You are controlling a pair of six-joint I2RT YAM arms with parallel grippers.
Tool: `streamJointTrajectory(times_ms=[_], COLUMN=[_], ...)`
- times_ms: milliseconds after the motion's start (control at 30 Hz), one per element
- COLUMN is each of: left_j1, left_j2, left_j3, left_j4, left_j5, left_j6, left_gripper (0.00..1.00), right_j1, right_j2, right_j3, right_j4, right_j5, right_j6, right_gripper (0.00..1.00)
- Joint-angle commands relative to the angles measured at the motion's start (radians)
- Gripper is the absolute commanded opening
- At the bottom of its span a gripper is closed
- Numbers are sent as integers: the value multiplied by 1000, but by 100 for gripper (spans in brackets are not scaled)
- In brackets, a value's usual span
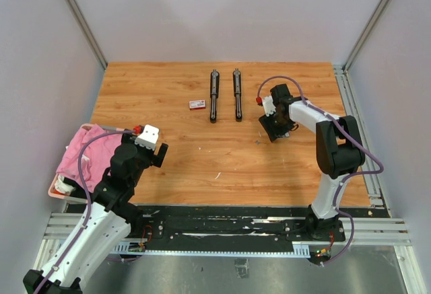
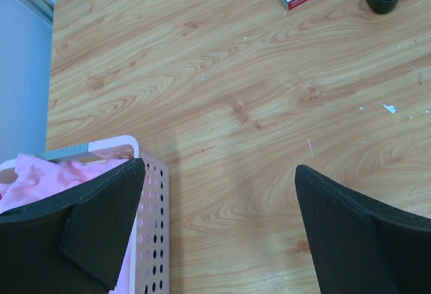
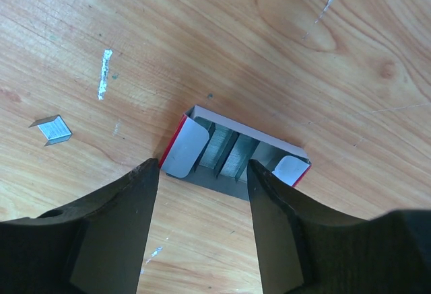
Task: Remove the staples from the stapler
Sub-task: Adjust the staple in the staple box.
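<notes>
Black staplers (image 1: pixel 213 95) (image 1: pixel 237 94) – two; red-white boxes (image 1: pixel 196 104) (image 3: pixel 183 147) – two

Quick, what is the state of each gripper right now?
Left gripper: open, holding nothing.
Right gripper: open, fingertips at the open staple box; no grip on it is visible.

bright, even light, seemingly from above; faint soft shadows on the worktop (image 1: pixel 202 153); the right gripper (image 3: pixel 202 166) blurs up close.
</notes>
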Motion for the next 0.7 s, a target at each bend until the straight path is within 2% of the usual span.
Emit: streamJointTrajectory(times_ms=[0,333,667], left_j1=[6,5,5], left_j2=[-3,-3,3], left_j3=[-9,-9,-9], left_j4=[33,32,34], left_j5=[5,7,8], left_j6=[7,8,8], left_gripper=[98,98,98], right_j1=[15,16,20], right_j2=[22,19,-59], right_j3=[34,35,57], right_j4=[-30,-30,-53], right_j5=[16,16,-7], right_j6=[-8,-7,-27], right_gripper=[56,52,66])
